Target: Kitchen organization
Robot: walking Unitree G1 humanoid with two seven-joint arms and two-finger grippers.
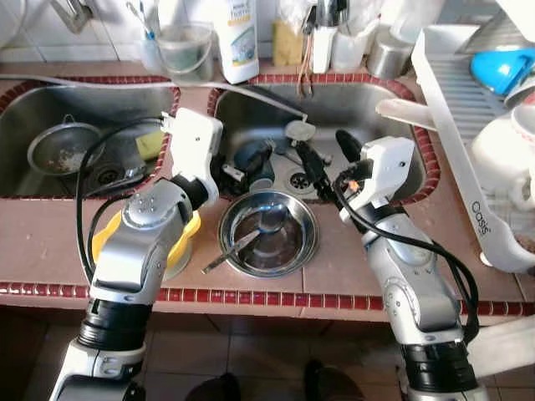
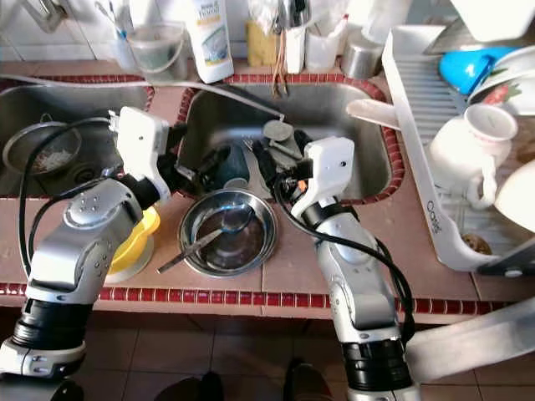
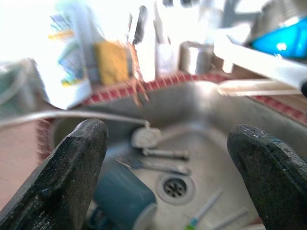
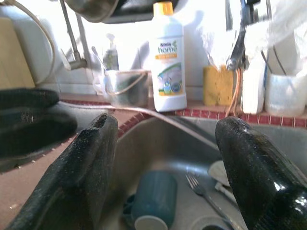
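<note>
A steel bowl [image 1: 269, 234] holding a spoon sits on the tiled counter in front of the right sink [image 1: 401, 113]. In that sink lie a blue mug [image 1: 255, 163] on its side, a fork [image 3: 153, 164] and a round plug [image 1: 299, 129]. My left gripper [image 1: 232, 174] hangs open over the sink's near left corner, close to the mug, with nothing between its fingers. My right gripper [image 1: 328, 159] is open over the sink's near edge, just right of the drain [image 1: 299, 179], and holds nothing.
A yellow bowl [image 1: 185, 238] lies under my left forearm. The left sink [image 1: 33, 109] holds a strainer [image 1: 63, 150] and a sponge. A detergent bottle [image 1: 236, 38], cups and utensil holders line the back ledge. A white dish rack [image 1: 468, 167] with a teapot stands at the right.
</note>
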